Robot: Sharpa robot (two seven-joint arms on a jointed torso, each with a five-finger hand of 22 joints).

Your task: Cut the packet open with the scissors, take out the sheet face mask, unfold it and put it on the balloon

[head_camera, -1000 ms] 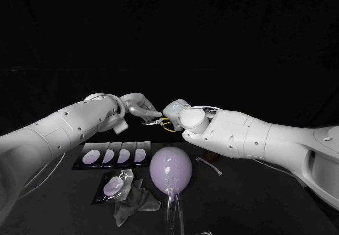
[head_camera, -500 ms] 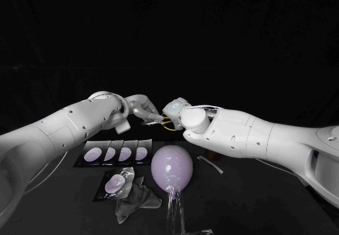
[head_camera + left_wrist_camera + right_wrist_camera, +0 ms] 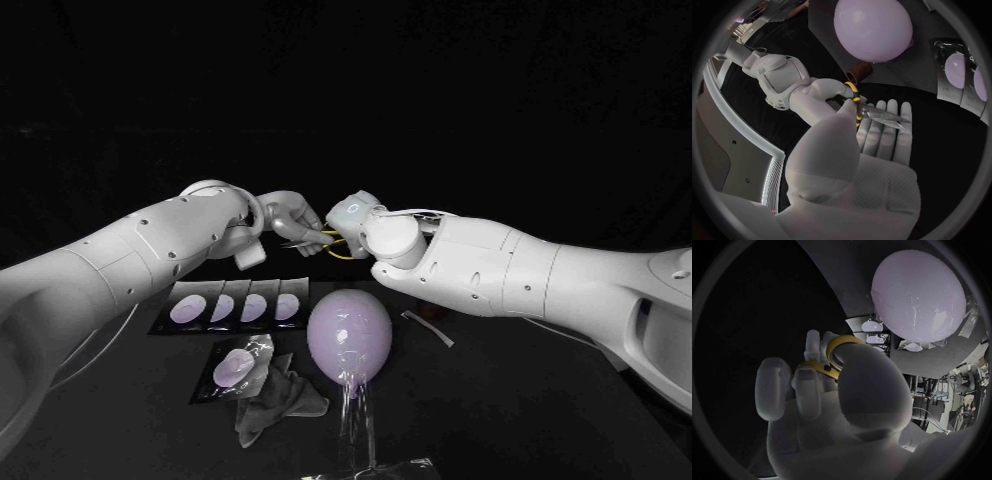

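The scissors point(image 3: 335, 244) with yellow handles point(image 3: 833, 353) hang in the air between my two hands, above the far side of the table. My right hand point(image 3: 356, 214) has its fingers through the handles point(image 3: 853, 95). The blades point(image 3: 884, 116) lie across the flat fingers of my left hand point(image 3: 296, 224), with its thumb point(image 3: 832, 137) on top of them. The pale purple balloon point(image 3: 349, 335) stands on its stand below the hands. An open packet point(image 3: 235, 370) lies left of the balloon, next to a crumpled dark grey cloth.
A row of several dark mask packets point(image 3: 238, 305) lies flat behind the open one. A thin cut strip point(image 3: 428, 328) lies right of the balloon. The balloon's clear stand point(image 3: 356, 425) reaches toward the table's front edge.
Both hands have shifted a little around the scissors. The things on the table have not moved.
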